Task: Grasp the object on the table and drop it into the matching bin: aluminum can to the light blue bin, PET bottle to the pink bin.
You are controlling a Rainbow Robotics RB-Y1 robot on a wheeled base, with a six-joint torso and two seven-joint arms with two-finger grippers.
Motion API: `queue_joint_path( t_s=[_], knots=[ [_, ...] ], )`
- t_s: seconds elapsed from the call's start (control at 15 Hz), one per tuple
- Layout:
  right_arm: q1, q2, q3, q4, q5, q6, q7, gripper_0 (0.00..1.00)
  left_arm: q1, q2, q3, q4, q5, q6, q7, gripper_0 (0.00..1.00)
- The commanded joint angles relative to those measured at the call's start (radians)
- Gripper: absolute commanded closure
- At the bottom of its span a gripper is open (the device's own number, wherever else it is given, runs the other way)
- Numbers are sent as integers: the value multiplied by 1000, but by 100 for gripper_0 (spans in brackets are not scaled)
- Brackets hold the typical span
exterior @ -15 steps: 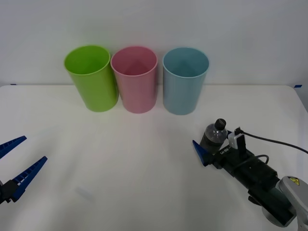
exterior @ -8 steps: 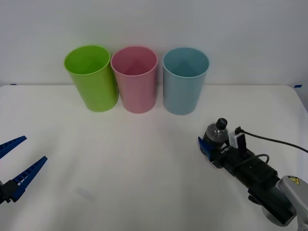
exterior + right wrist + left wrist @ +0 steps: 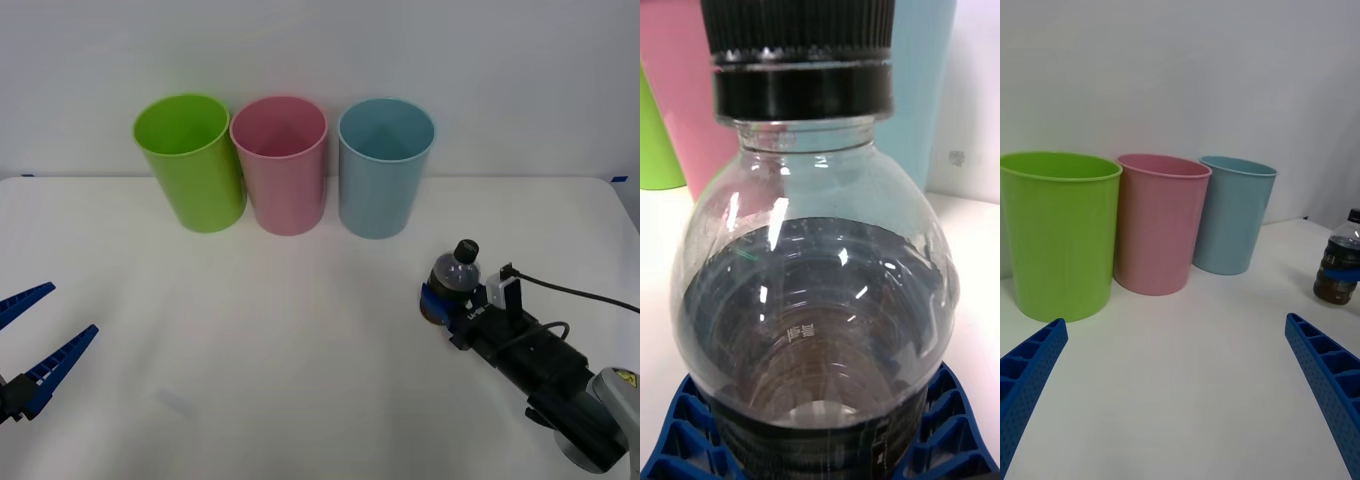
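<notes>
The PET bottle (image 3: pixel 452 282), small and clear with dark liquid and a black cap, stands upright at the table's (image 3: pixel 300 340) right side. My right gripper (image 3: pixel 441 301) is shut on its lower body, with blue fingers (image 3: pixel 686 442) pressed against both sides in the right wrist view, where the bottle (image 3: pixel 820 300) looms close. The pink bin (image 3: pixel 280 165) stands at the back centre and the light blue bin (image 3: pixel 385 170) is just right of it. My left gripper (image 3: pixel 30 345) waits open at the near left edge, far from the bottle (image 3: pixel 1340 259).
A lime green tub (image 3: pixel 190 165) stands left of the pink bin, touching it. The three tubs line the back of the table against a white wall. A black cable (image 3: pixel 580 292) trails from my right wrist. Bare white tabletop lies between the bottle and the bins.
My right gripper's fingers have closed in on the bottle. Gripper and bottle have shifted slightly right and up in the front view. The left arm has not moved.
</notes>
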Motion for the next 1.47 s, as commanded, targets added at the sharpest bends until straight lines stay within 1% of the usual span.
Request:
queue_joint_path(
  t_s=[0.07, 0.47, 0.73, 0.87, 1.0, 1.13, 1.27, 1.47],
  knots=[
    [57, -29, -3, -83, -26, -5, -12, 100, 0, 0, 0, 0, 0, 0, 0, 0],
    [180, -90, -6, -341, -98, 15, -66, 100, 0, 0, 0, 0, 0, 0, 0, 0],
    [218, -158, -18, -479, -97, 20, -233, 100, 0, 0, 0, 0, 0, 0, 0, 0],
    [229, -192, -44, -539, -98, 20, -330, 100, 0, 0, 0, 0, 0, 0, 0, 0],
    [228, -211, -83, -570, -98, 18, -409, 100, 0, 0, 0, 0, 0, 0, 0, 0],
    [226, -225, -130, -600, -98, 17, -469, 100, 0, 0, 0, 0, 0, 0, 0, 0],
    [211, -236, -158, -623, -98, 17, -517, 100, 0, 0, 0, 0, 0, 0, 0, 0],
    [139, -262, -162, -625, -97, 24, -561, 100, 0, 0, 0, 0, 0, 0, 0, 0]
  ],
)
